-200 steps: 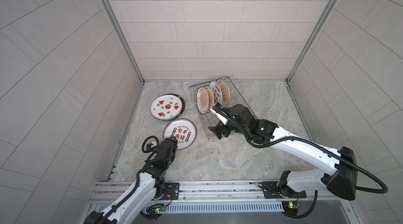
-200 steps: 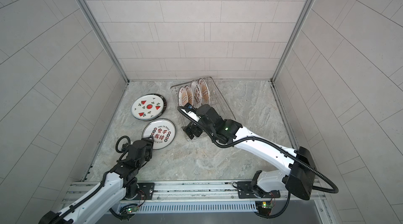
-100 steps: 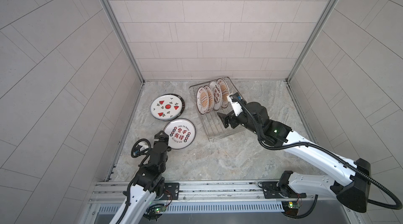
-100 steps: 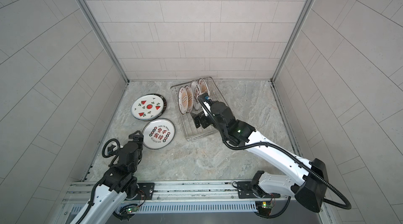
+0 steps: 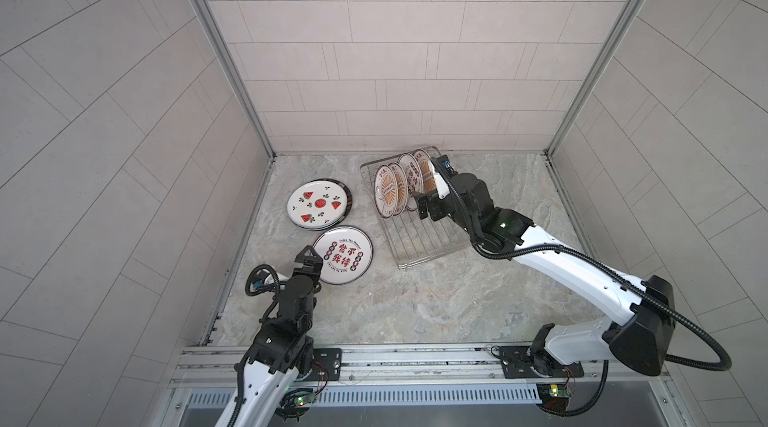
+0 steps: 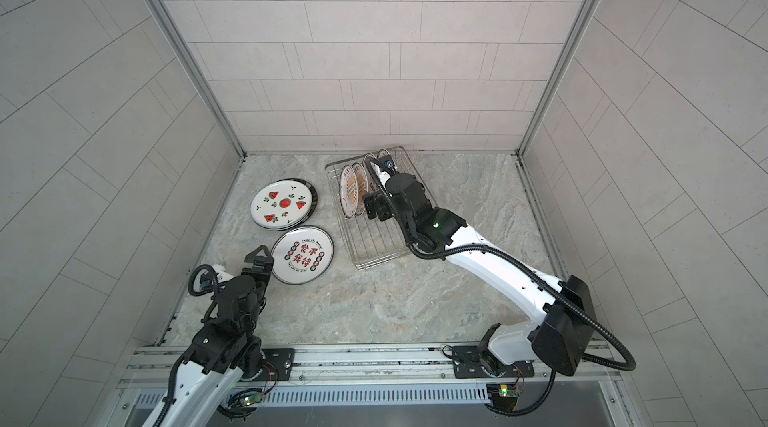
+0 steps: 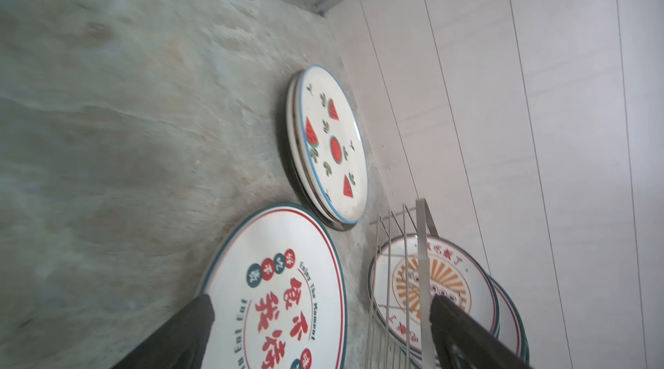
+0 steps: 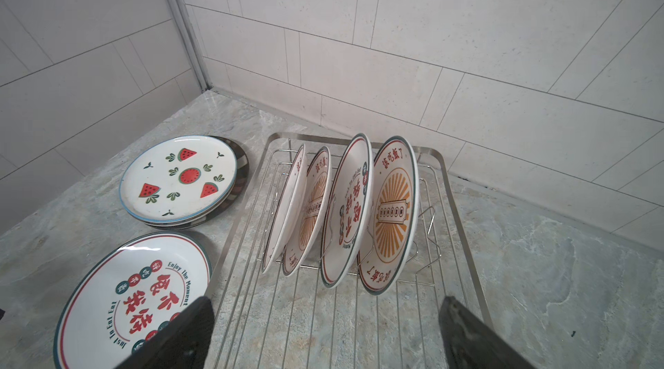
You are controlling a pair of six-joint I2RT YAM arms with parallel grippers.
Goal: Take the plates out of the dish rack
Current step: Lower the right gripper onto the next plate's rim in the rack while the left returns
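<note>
we read "enjoy the moment" on the flat plate (image 8: 133, 299). the dish rack (image 8: 312, 136) holds four upright plates (image 8: 393, 212). our left gripper (image 7: 321, 300) and right gripper (image 8: 325, 300) gape, empty.

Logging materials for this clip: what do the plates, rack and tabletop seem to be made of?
Plates: likely glazed ceramic; glossy white faces with printed designs and light glints on the rims.
Rack: bare metal wire, probably stainless steel; silvery and shiny.
Tabletop: grey veined stone look, matte; real stone or a printed surface, cannot tell.
</note>
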